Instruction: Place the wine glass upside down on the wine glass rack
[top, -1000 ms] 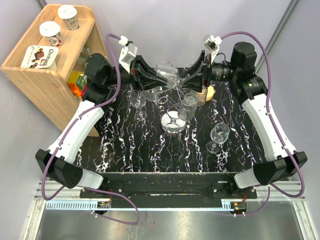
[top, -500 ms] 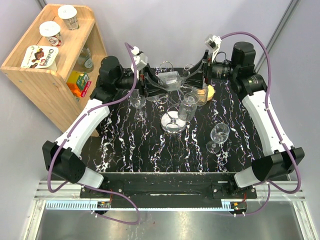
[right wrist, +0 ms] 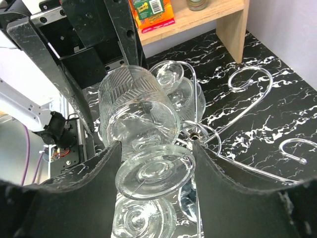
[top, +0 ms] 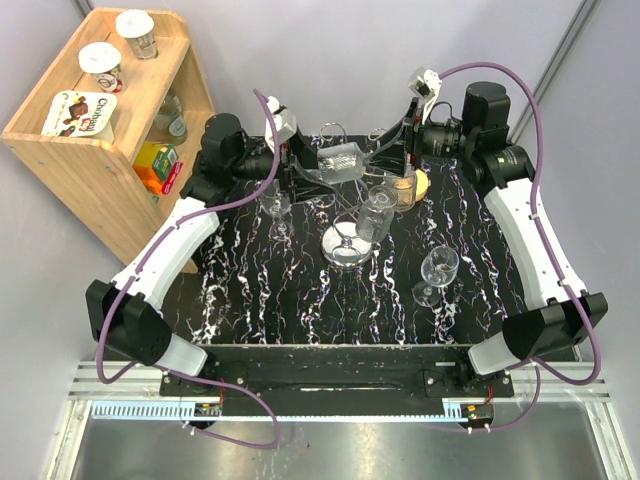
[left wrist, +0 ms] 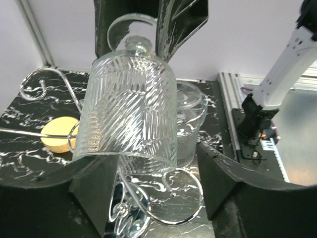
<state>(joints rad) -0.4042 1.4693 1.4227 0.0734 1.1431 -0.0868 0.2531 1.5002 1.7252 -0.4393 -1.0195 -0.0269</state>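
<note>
Nearest, finds the wine glass rack [top: 345, 248] upright on the marbled table [top: 260, 300], disc base down. Farther back, pinches the foot of the wine glass [top: 338, 160] with the right claw [top: 385, 160], holding it sideways over the curled wire arms. Flanks that ribbed bowl with the left claw [top: 305, 170], spread, one finger clearly off the glass.

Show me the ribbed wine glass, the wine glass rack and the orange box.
wine glass [left wrist: 131, 109]: left wrist view, ribbed bowl.
wine glass rack [top: 338, 250]: top view, disc base.
orange box [top: 160, 168]: top view, face.
</note>
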